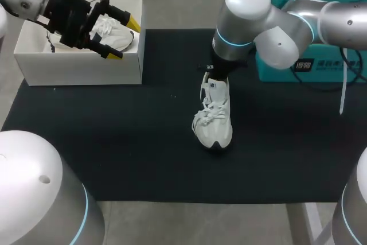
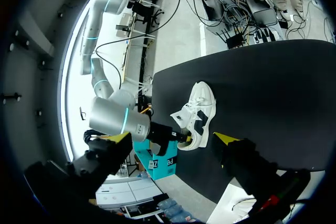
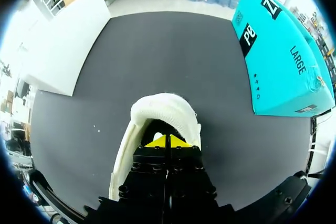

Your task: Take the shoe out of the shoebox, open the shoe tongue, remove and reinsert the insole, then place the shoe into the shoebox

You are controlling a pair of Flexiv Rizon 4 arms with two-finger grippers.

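Left gripper [image 1: 124,39]: held above the white shoebox [image 1: 80,67] at the far left corner of the black mat [image 1: 143,153]. Its fingers are spread wide with nothing between them. A second shoe [image 1: 113,31] lies inside the box, partly covered by the gripper's black body, so only its laces and side show.

Shoe [image 1: 213,116]: white, out of the box, standing on its sole near the middle of the mat. Its heel is towards the right arm.

Right gripper [image 3: 168,141]: its yellow tips are pressed together and dipped into the shoe's opening, just behind the padded collar. It cannot be made out whether anything thin is pinched between them, as the gripper's body covers the inside of the shoe. From overhead the arm's wrist hides both the fingers and the heel. The left wrist view shows the shoe side-on, with the right gripper entering at the heel.

Teal box [image 1: 287,64]: on the mat's far right, largely behind the right arm, apart from the shoe.
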